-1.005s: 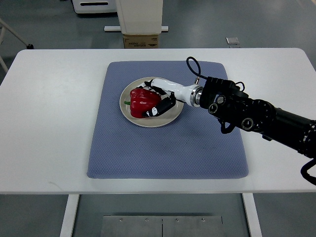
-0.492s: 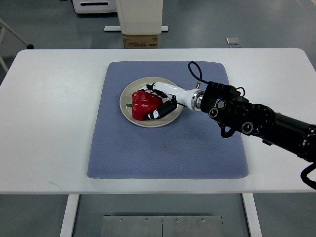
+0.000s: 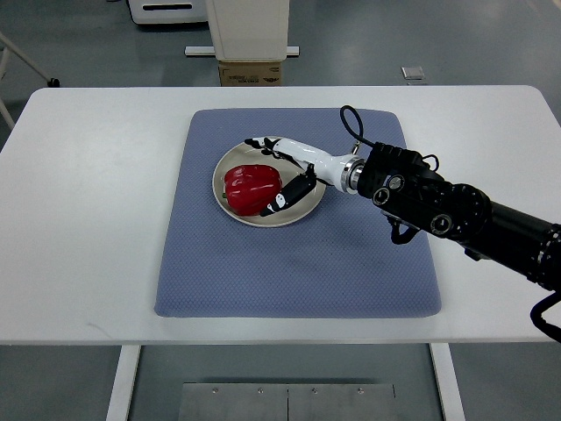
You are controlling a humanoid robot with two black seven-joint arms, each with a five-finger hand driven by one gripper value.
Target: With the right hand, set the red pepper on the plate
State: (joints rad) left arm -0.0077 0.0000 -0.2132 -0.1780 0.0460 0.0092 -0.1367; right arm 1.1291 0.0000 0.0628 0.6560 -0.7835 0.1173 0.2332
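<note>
Opening its fingers, the right hand point(image 3: 285, 171) has released the glossy red pepper point(image 3: 252, 186) onto the round beige plate point(image 3: 230, 162); placement looks done.

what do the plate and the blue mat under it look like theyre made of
The plate looks like glazed ceramic or hard plastic: smooth beige surface with an even raised rim; the picture can't settle which. The mat looks like woven fabric or foam-backed cloth: matte blue-grey with a fine dotted texture and soft rounded corners.
</note>
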